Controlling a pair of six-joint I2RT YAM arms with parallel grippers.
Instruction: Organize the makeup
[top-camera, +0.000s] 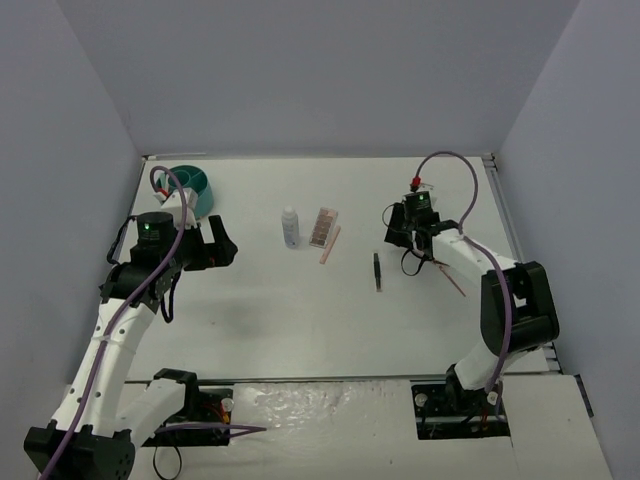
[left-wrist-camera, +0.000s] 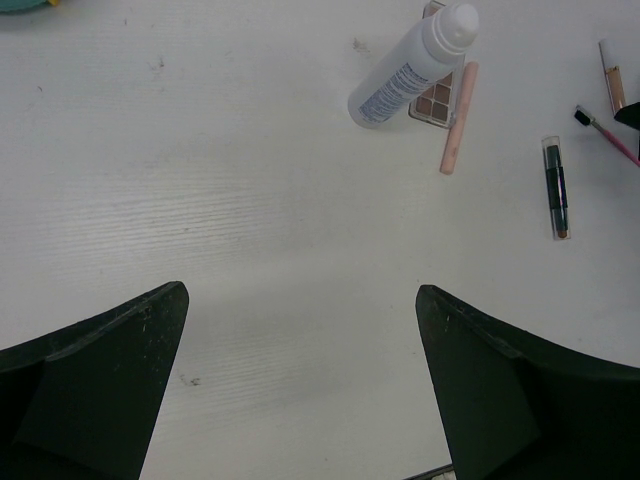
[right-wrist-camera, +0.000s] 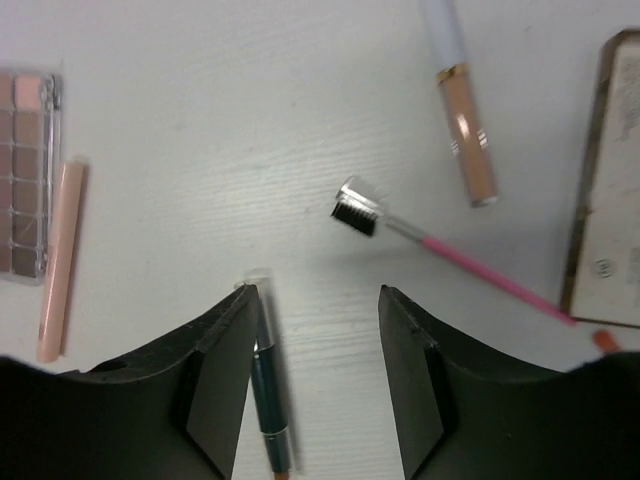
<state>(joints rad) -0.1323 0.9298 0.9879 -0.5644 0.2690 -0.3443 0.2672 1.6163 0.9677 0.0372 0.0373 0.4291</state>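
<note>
Right now my right claw (right-wrist-camera: 315, 300) hangs low over the table (right-wrist-camera: 200, 100), jaws partly apart and nothing between them. The dark teal stick (right-wrist-camera: 268, 390) lies just beside one finger, on its inner side and seen through the gap. The pink-handled brow brush (right-wrist-camera: 460, 262) lies just ahead. If the stick is my pick, I judge I should shift sideways until it sits centred between the pads. Then I should go down to the table and close across the stick's middle so it cannot roll or tip. My left claw (left-wrist-camera: 300, 290) is spread wide, empty, with the white bottle (left-wrist-camera: 410, 70) well ahead.
</note>
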